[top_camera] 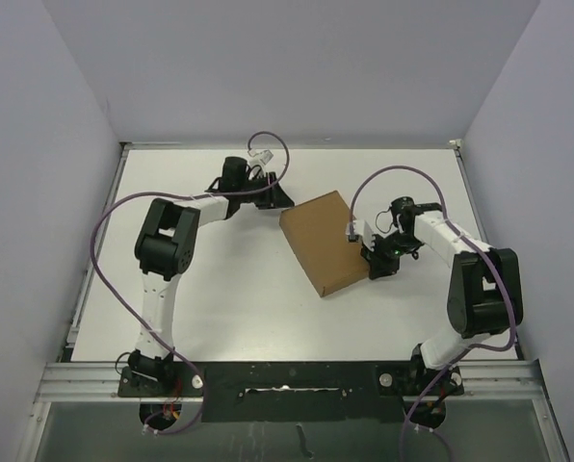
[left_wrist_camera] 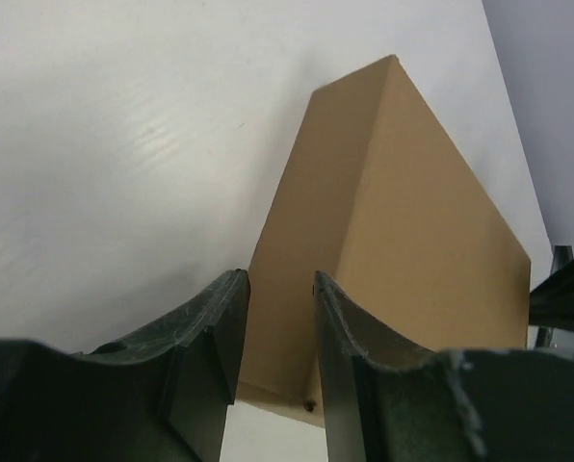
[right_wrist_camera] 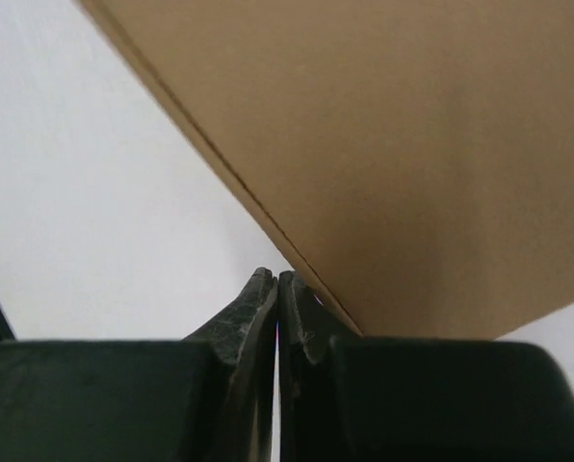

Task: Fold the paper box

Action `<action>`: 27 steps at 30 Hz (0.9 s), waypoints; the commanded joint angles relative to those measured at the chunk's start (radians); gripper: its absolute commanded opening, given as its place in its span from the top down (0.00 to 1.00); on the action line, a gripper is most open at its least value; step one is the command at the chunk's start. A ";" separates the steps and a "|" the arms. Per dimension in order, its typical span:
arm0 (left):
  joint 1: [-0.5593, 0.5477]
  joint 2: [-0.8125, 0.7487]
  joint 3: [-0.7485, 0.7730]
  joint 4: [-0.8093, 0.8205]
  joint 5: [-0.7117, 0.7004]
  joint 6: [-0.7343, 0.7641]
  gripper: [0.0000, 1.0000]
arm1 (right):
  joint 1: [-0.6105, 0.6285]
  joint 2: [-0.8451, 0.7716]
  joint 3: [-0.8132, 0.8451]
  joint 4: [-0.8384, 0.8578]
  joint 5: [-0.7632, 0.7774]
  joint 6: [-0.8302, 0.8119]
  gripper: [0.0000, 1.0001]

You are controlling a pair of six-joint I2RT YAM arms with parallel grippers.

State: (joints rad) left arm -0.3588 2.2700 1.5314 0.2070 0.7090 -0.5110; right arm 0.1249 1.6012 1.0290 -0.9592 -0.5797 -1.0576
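The paper box (top_camera: 326, 241) is a closed brown carton lying at an angle in the middle of the white table. My left gripper (top_camera: 275, 200) is at its far left corner. In the left wrist view the box's (left_wrist_camera: 431, 221) side wall fills the gap between the two fingers, and the left gripper (left_wrist_camera: 282, 279) grips that corner with its jaws partly apart. My right gripper (top_camera: 374, 265) is at the box's right edge. It (right_wrist_camera: 276, 277) is shut with nothing in it, and its tips rest against the lower edge of the box (right_wrist_camera: 412, 144).
The white table (top_camera: 220, 308) is enclosed by grey walls at the left, back and right. A metal rail (top_camera: 287, 377) carrying both arm bases runs along the near edge. Purple cables (top_camera: 109, 221) loop out from each arm.
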 commanded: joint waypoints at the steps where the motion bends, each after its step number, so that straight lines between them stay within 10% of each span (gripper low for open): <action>1: 0.007 -0.066 -0.108 0.050 0.074 0.022 0.67 | -0.001 0.047 0.118 0.126 0.082 0.093 1.00; 13: 0.006 -0.421 -0.666 0.235 -0.114 -0.143 0.67 | 0.087 0.312 0.471 0.144 0.124 0.248 1.00; 27: 0.065 -0.568 -0.551 -0.133 -0.298 -0.012 0.65 | -0.019 0.217 0.492 0.115 0.143 0.293 0.94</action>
State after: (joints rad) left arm -0.3119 1.8359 0.9058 0.1715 0.4637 -0.5869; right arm 0.1669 1.9369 1.4956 -0.8288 -0.3634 -0.7876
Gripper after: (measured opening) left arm 0.351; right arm 0.046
